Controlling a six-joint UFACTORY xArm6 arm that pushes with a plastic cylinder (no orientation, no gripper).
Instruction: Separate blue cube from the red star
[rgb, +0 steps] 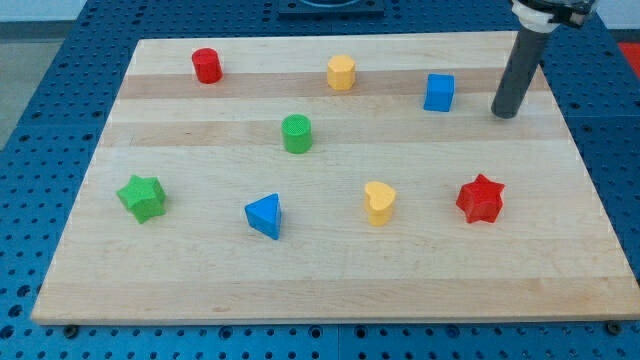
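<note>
The blue cube (439, 92) sits near the view's top right of the wooden board (330, 290). The red star (480, 198) lies well below it, toward the view's right, with a wide gap between them. My tip (505, 113) rests on the board just to the right of the blue cube, a short gap apart, not touching it. The rod rises from there to the view's top right corner.
A red cylinder (207, 65) and a yellow hexagonal block (341, 73) stand along the top. A green cylinder (296, 133) is mid-board. A green star (141, 197), a blue triangle (265, 215) and a yellow heart (379, 202) lie in the lower row.
</note>
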